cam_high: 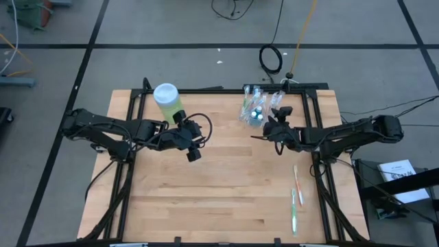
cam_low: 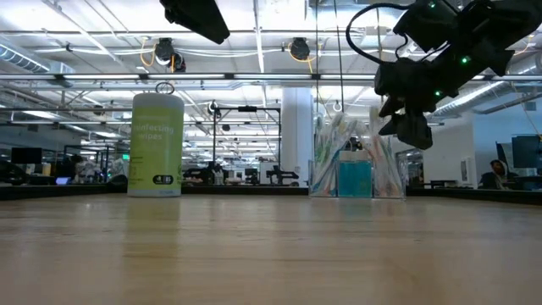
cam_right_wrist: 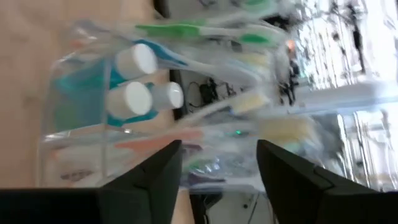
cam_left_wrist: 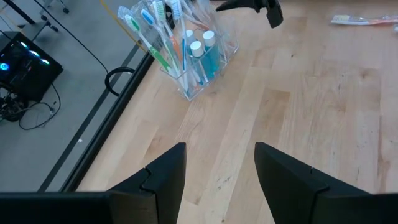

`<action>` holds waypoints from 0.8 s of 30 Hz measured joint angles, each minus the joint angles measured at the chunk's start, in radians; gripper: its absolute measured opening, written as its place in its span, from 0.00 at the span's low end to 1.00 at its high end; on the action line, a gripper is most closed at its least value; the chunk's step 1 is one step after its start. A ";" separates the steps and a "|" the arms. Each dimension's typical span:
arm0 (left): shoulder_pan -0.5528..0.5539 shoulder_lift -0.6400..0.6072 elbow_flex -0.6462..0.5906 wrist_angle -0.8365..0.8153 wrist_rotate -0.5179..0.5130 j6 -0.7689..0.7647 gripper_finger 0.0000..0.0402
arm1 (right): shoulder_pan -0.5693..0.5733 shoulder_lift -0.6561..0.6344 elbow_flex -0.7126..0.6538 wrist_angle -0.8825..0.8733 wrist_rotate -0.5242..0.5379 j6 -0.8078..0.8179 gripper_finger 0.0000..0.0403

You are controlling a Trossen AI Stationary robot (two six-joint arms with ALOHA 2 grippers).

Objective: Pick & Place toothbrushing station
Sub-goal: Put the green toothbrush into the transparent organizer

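Observation:
The clear plastic cup (cam_high: 252,110) stands upright on its base near the table's far edge. It holds several toothbrushes with green, blue, white and orange handles and small bottles of blue liquid with white caps. The cup also shows in the low view (cam_low: 356,169) and the left wrist view (cam_left_wrist: 193,62). My right gripper (cam_high: 265,132) is open and raised above the table, just to the right and near side of the cup, which fills its wrist view (cam_right_wrist: 124,112). My left gripper (cam_high: 193,152) is open and empty over the table's middle left.
A light-green canister (cam_high: 167,101) with a white lid stands at the far left, also in the low view (cam_low: 157,144). Two loose toothbrushes (cam_high: 296,195) lie on the table's near right part. The wooden table (cam_high: 226,199) is edged by a black frame.

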State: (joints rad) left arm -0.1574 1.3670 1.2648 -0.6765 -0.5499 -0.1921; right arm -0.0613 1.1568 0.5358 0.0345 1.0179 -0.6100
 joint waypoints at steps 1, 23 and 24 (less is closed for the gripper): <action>0.000 0.000 0.000 0.000 0.000 0.000 0.49 | 0.008 0.000 0.000 0.001 0.020 0.017 0.50; 0.000 0.000 0.000 0.000 0.000 -0.020 0.49 | 0.369 -0.079 0.001 0.006 -0.684 1.309 0.47; 0.000 0.000 0.000 0.000 0.000 -0.030 0.49 | 0.386 -0.079 0.001 0.006 -0.782 1.388 0.45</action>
State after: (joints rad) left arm -0.1574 1.3670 1.2648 -0.6765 -0.5495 -0.2222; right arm 0.3242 1.0780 0.5369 0.0402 0.2361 0.7784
